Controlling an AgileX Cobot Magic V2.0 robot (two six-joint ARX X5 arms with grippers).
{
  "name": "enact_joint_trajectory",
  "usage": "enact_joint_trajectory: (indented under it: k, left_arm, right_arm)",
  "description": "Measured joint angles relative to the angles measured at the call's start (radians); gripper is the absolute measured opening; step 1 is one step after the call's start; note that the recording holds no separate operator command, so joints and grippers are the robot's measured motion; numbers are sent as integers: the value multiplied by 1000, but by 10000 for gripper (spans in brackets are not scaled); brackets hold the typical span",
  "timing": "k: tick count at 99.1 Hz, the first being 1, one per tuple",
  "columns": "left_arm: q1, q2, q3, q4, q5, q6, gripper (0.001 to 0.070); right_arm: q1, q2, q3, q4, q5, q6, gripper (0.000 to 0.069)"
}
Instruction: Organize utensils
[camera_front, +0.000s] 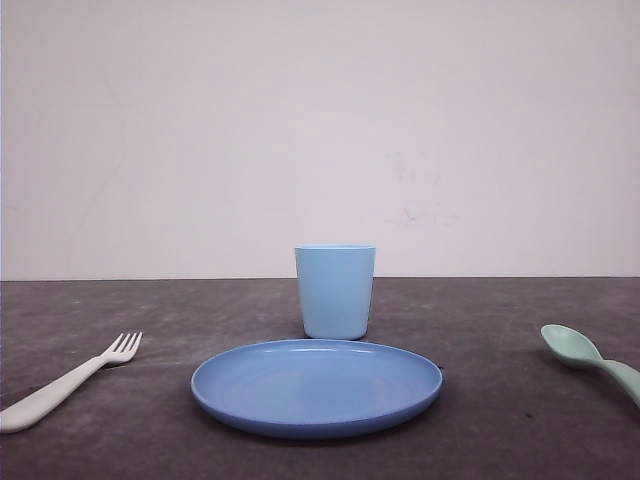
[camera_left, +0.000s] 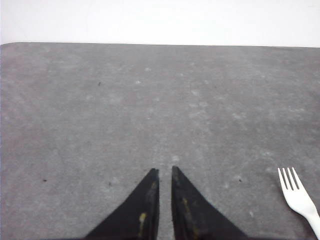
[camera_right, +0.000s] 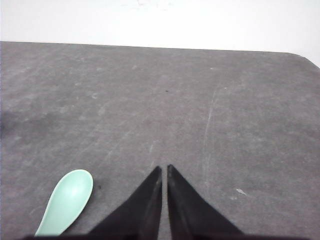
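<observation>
The white fork (camera_front: 62, 385) lies flat on the dark grey bench (camera_front: 150, 310), well to the left of the round blue plate (camera_front: 316, 387), its tines pointing up toward the plate's far side. The mint-green spoon (camera_front: 592, 360) lies well to the right of the plate, bowl upward and toward the plate. A light blue cup (camera_front: 335, 291) stands upright just behind the plate.

In the left wrist view, the left end effector (camera_left: 165, 172) hovers over bare bench beside the fork (camera_left: 299, 199), fingertips nearly together, holding nothing. In the right wrist view, the right end effector (camera_right: 164, 168) hangs beside the spoon (camera_right: 67, 201), likewise nearly closed and empty.
</observation>
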Motion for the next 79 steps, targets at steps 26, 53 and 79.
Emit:
enact_joint_trajectory:
  k: [26,53,79]
  left_arm:
    - [0,0,0,0,0,0,19]
    - [0,0,0,0,0,0,19]
    - [0,0,0,0,0,-32,19]
  right_arm:
    - [0,0,0,0,0,9,18]
    - [0,0,0,0,0,40,18]
    - [0,0,0,-1,-3,66,18]
